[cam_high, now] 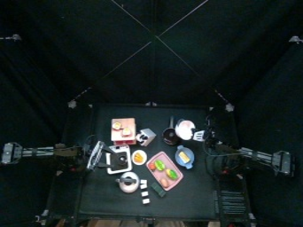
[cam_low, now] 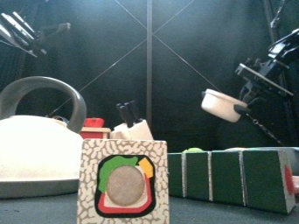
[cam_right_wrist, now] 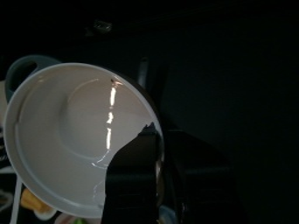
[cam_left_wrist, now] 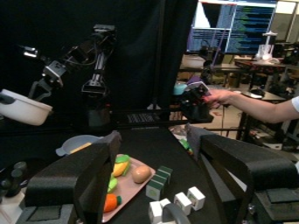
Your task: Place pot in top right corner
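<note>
I had the right gripper (cam_low: 240, 107) clamped on the pot's (cam_low: 221, 103) rim, pot tilted in the air short of the tabletop's (cam_high: 97, 112) far right corner; left gripper (cam_left_wrist: 152, 179) idle, jaws apart.

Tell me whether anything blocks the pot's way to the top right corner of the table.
Nothing visible does. The pot hangs clear above the table, clamped at its rim in the right gripper, higher than everything standing below. From above, the pot is near the table's right rear, and the top right corner beside it looks bare.
</note>
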